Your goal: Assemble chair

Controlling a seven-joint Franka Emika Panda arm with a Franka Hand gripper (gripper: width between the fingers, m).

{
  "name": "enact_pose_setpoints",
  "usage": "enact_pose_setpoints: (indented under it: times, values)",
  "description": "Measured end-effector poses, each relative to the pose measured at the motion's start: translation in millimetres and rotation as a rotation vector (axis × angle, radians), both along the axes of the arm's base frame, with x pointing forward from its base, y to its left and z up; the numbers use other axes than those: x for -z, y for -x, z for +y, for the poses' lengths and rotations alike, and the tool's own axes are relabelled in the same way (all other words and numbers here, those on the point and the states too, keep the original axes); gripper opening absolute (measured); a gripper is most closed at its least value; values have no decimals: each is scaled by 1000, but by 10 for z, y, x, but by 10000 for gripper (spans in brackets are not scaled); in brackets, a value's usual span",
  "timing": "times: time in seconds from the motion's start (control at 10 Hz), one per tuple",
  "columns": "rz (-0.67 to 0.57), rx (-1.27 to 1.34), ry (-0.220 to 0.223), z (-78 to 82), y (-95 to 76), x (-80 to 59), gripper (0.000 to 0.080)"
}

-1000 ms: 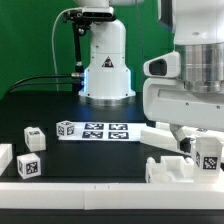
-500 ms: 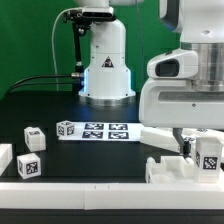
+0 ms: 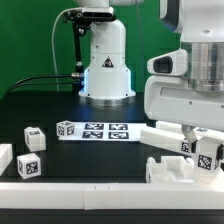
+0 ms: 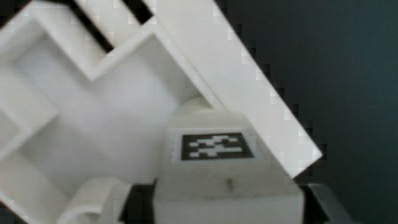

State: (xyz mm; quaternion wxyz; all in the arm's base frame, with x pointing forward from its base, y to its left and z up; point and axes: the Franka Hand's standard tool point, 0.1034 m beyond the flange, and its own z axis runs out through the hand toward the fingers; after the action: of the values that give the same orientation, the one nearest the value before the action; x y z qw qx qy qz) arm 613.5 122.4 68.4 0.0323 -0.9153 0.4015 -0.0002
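Observation:
My gripper (image 3: 204,146) is at the exterior view's right, shut on a chunky white chair part with a tag (image 3: 209,156). It holds the part just above another white chair part (image 3: 172,171) at the front edge. A long white bar (image 3: 160,131) slants beside them. In the wrist view the held tagged part (image 4: 215,147) sits between my dark fingers (image 4: 322,203), and my gripper (image 4: 228,206) is over a white panel with ribs (image 4: 80,95). More tagged white chair parts (image 3: 33,137) (image 3: 30,166) lie at the exterior view's left.
The marker board (image 3: 106,130) lies in the middle of the black table, with a small tagged cube (image 3: 67,128) at its left end. The robot base (image 3: 105,70) stands behind it. A plain white block (image 3: 5,158) lies at the far left.
The arm has hardly moved. The held part stays almost in place, and more of the slanted bar shows.

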Motion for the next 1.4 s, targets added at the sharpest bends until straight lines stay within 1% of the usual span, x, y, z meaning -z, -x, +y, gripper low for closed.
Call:
enact_pose_setpoints:
  times: [0.1, 0.2, 0.3, 0.4, 0.6, 0.7, 0.8, 0.9, 1.0, 1.1, 1.2, 1.3, 1.4]
  values:
    - [8, 167, -18, -9, -6, 7, 282]
    - [21, 342, -46, -15, -11, 11, 282]
    - [31, 498, -50, -13, -9, 11, 282]
    - [31, 499, -46, 1, -7, 10, 284]
    - [42, 638, -58, -3, -11, 10, 284]
    - [49, 729, -68, 3, -13, 8, 284]
    - [64, 906, -96, 4, -21, 7, 284]
    - [63, 968, -108, -1, -18, 7, 284]
    - [63, 960, -107, 0, -19, 6, 285]
    - [57, 900, -104, 4, -16, 10, 285]
    - [50, 798, -96, 22, -10, 6, 453]
    - [35, 606, -80, 35, -15, -13, 453]
    - [24, 426, -72, 50, -16, -24, 608]
